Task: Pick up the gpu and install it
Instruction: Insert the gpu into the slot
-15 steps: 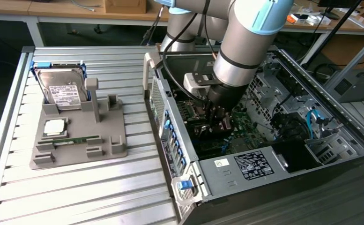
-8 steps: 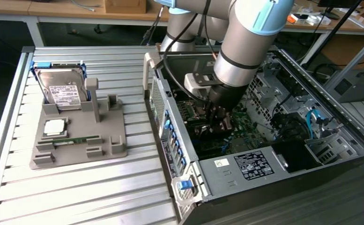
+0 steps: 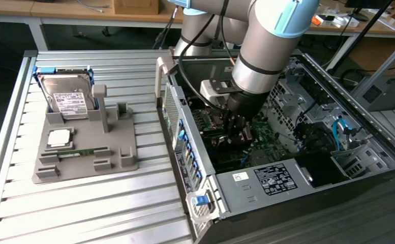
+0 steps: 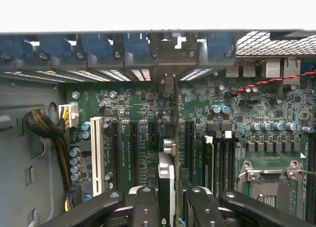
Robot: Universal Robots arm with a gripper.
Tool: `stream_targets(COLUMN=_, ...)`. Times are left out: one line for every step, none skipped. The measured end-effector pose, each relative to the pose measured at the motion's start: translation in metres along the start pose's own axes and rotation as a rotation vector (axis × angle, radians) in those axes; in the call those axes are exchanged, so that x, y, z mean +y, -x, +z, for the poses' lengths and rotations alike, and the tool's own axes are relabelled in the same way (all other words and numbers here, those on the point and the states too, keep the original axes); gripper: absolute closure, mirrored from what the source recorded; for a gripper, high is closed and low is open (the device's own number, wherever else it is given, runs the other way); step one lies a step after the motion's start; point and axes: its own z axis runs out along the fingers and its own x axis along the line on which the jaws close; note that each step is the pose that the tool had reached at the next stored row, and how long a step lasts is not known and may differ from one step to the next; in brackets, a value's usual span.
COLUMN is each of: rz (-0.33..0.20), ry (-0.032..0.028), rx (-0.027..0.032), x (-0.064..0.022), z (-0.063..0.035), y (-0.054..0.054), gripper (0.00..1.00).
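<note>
The end effector (image 3: 240, 133) is seen lowered inside the open computer case (image 3: 319, 173), which lies on its side at the exterior view's right of the slatted worktop (image 3: 82, 203). In the wrist view, the gpu (image 4: 168, 180) is seen edge-on, clamped between the two black fingers (image 4: 145, 207) and held upright over the green motherboard (image 4: 128, 118). Its silver metal end bracket (image 4: 167, 84) reaches up to the row of rear slot openings, just beside the blue retaining clips (image 4: 98, 44). Its lower edge is lined up along the dark expansion slots; whether it is seated in a slot or only resting above one cannot be told, since the card's own body hides the contact line. The card's face and cooler cannot be made out from this angle. In the exterior view the card is largely hidden behind the arm's wrist and fingers, and only a dark shape is seen below them.

A white slot (image 4: 97, 155) and a bundle of sleeved cables (image 4: 44, 126) are seen to one side of the card, an empty processor socket (image 4: 269, 180) to the other, partly cut off by the picture's edge.

On the worktop, well apart from the case, a grey holder (image 3: 82, 152) carries a hard drive (image 3: 68, 96) standing tilted, a processor (image 3: 59, 136) and a RAM stick (image 3: 82, 151) lying flat.
</note>
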Motion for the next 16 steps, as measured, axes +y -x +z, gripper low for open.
stream_targets(rz=0.003, ry=0.0000, rx=-0.0003, x=0.0000, z=0.0000, y=0.0001, gripper=0.73)
stream_targets(rz=0.016, ry=0.0000, rx=-0.0011, x=0.0000, z=0.0000, y=0.0004, gripper=0.73)
stream_targets(rz=0.024, ry=0.0000, rx=-0.0011, x=0.0000, z=0.0000, y=0.0005, gripper=0.73)
stream_targets(rz=0.031, ry=0.0000, rx=-0.0011, x=0.0000, z=0.0000, y=0.0005, gripper=0.73)
stream_targets(rz=0.040, ry=-0.0001, rx=-0.0010, x=0.0000, z=0.0000, y=0.0005, gripper=0.73)
stream_targets(rz=0.044, ry=-0.0002, rx=-0.0011, x=0.0000, z=0.0000, y=0.0006, gripper=0.73)
stream_targets(rz=0.044, ry=-0.0002, rx=-0.0011, x=0.0001, z=0.0000, y=0.0006, gripper=0.73)
stream_targets(rz=0.044, ry=-0.0002, rx=-0.0012, x=0.0007, z=0.0000, y=0.0006, gripper=0.73)
stream_targets(rz=0.044, ry=-0.0003, rx=-0.0015, x=0.0016, z=0.0000, y=0.0006, gripper=0.73)
stream_targets(rz=0.043, ry=-0.0005, rx=-0.0017, x=0.0025, z=0.0001, y=0.0006, gripper=0.73)
stream_targets(rz=0.043, ry=-0.0004, rx=-0.0019, x=0.0032, z=0.0001, y=0.0006, gripper=0.73)
stream_targets(rz=0.044, ry=0.0001, rx=-0.0018, x=0.0035, z=0.0001, y=0.0006, gripper=0.73)
stream_targets(rz=0.044, ry=0.0000, rx=-0.0017, x=0.0035, z=0.0000, y=0.0005, gripper=0.73)
stream_targets(rz=0.044, ry=-0.0001, rx=-0.0017, x=0.0035, z=0.0000, y=0.0005, gripper=0.73)
stream_targets(rz=0.044, ry=-0.0001, rx=-0.0016, x=0.0035, z=0.0000, y=0.0005, gripper=0.73)
stream_targets(rz=0.044, ry=-0.0001, rx=-0.0016, x=0.0035, z=0.0000, y=0.0005, gripper=0.73)
